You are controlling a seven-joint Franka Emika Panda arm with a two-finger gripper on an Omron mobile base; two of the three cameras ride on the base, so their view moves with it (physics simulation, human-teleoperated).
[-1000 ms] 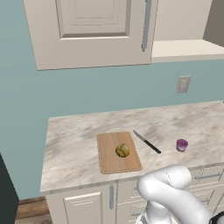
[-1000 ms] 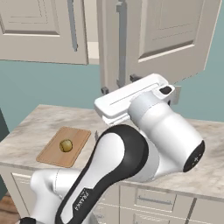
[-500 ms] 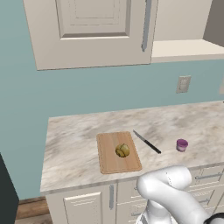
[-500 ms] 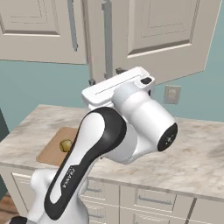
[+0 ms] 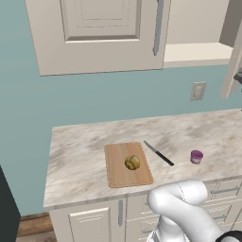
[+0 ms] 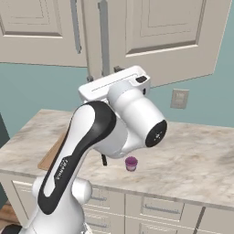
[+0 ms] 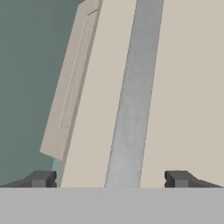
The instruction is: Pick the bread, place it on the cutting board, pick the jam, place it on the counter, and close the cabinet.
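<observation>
The bread (image 5: pixel 132 162), a golden-brown bun, lies on the wooden cutting board (image 5: pixel 119 176) on the counter (image 5: pixel 80 156). To its right on the counter stands the purple jam (image 5: pixel 196 156) jar, also at jam (image 6: pixel 131 163) just in front of my arm. The cabinet (image 5: pixel 94 33) has its left door shut, its cream shelf (image 5: pixel 198 49) showing, and its right door (image 6: pixel 160 36) swung partly in. My gripper (image 6: pixel 105 75) is up against that door's face. In the hand view the gripper (image 7: pixel 109 179) is open, its fingertips (image 7: pixel 41 178) wide apart, the grey bar handle (image 7: pixel 135 96) ahead between them.
A black-handled knife (image 5: pixel 158 152) lies between the board and the jar. A wall outlet (image 5: pixel 197 90) sits above the counter. Cream drawer fronts (image 5: pixel 227 189) run below the worktop. My arm's bulk hides much of the counter in the right base view.
The right cabinet door has swung further toward shut, and my arm and hand have moved left with it. Bread, board and jam have not moved.
</observation>
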